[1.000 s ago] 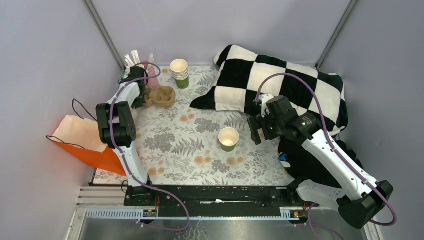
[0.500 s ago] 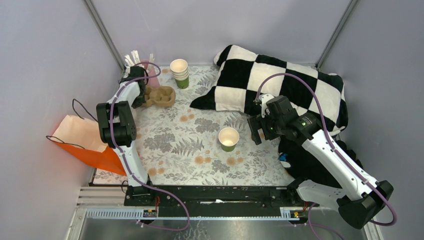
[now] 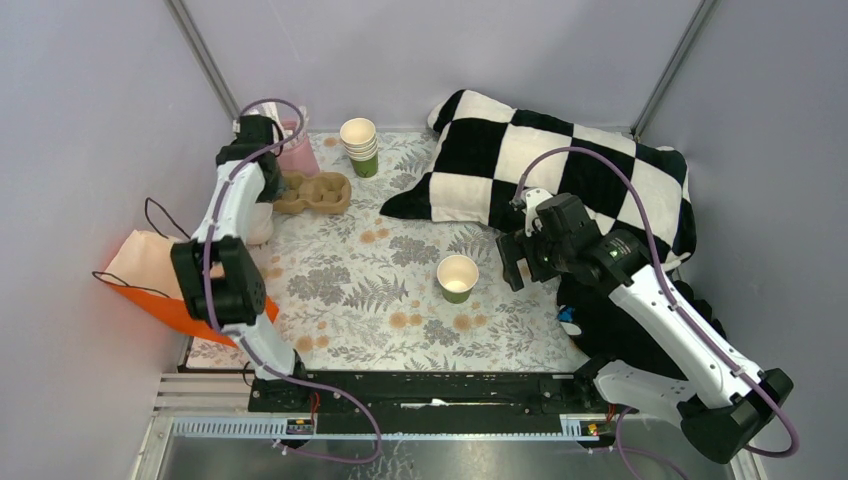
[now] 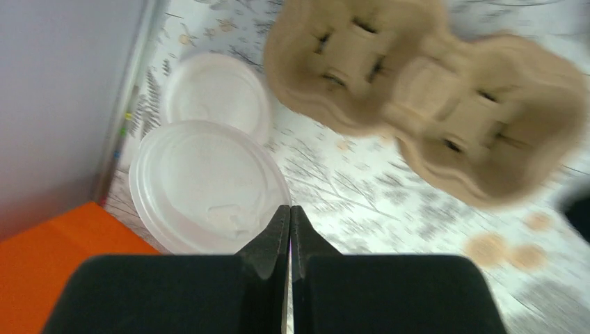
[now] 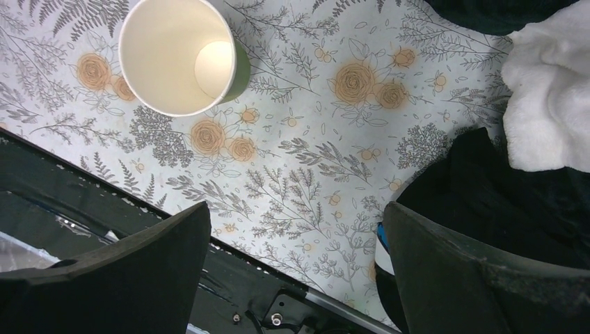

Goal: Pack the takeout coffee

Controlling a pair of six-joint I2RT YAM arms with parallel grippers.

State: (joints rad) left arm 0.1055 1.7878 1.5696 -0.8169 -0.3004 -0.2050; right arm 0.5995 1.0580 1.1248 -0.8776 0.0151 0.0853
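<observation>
Nearest, on the left, an orange bag [image 3: 205,318] lies at the edge of the flowered table [image 3: 350,280]. Around the middle the green cup [image 3: 457,277] stands upright, open-topped, its cream inside showing. Just to its right hangs the right gripper [image 5: 295,209], fingers spread wide over the table, clear of the cup. Farther back on the left, the left gripper [image 4: 289,216] has its fingers pressed together, tips at the rim of a white lid [image 4: 202,184]; whether they pinch it I cannot tell. A second lid [image 4: 219,94] lies just behind. To the right of the lids sits a carrier [image 3: 315,192], a cup stack [image 3: 359,145] stands beyond it, and a checked cloth [image 3: 560,170] lies far right.
</observation>
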